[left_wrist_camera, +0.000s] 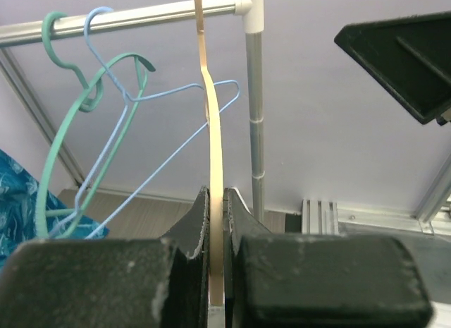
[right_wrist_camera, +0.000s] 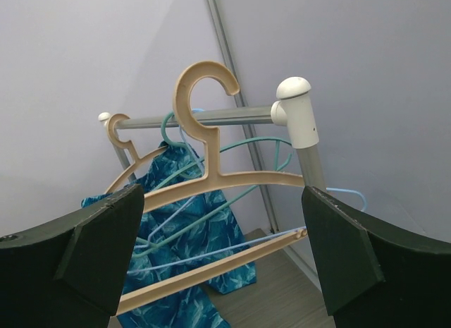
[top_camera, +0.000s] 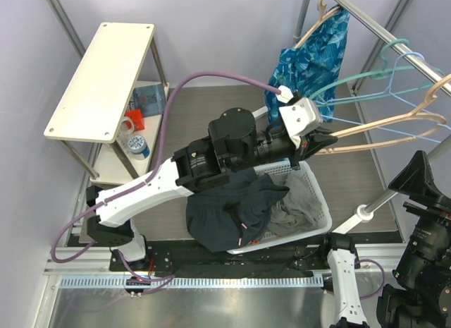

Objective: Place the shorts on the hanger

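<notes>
The beige hanger (top_camera: pixel 384 123) sticks out from the clothes rail (top_camera: pixel 394 39) toward the basket. My left gripper (top_camera: pixel 318 141) is shut on the near end of its arm. In the left wrist view the hanger (left_wrist_camera: pixel 213 152) stands edge-on, pinched between the jaws of the left gripper (left_wrist_camera: pixel 216 201). The dark shorts (top_camera: pixel 229 211) lie draped over the near left rim of the white basket (top_camera: pixel 320 197), touched by neither gripper. My right gripper (right_wrist_camera: pixel 222 229) is open and empty, facing the hanger (right_wrist_camera: pixel 211 180) from close by. Whether the hook rests on the rail I cannot tell.
A teal hanger (left_wrist_camera: pixel 60 159) and a pale-blue wire hanger (left_wrist_camera: pixel 151 95) hang on the rail (left_wrist_camera: pixel 141 16). A blue leaf-patterned garment (top_camera: pixel 313 56) hangs farther along. Grey cloth (top_camera: pixel 296 208) lies in the basket. A white shelf unit (top_camera: pixel 106 77) stands at the left.
</notes>
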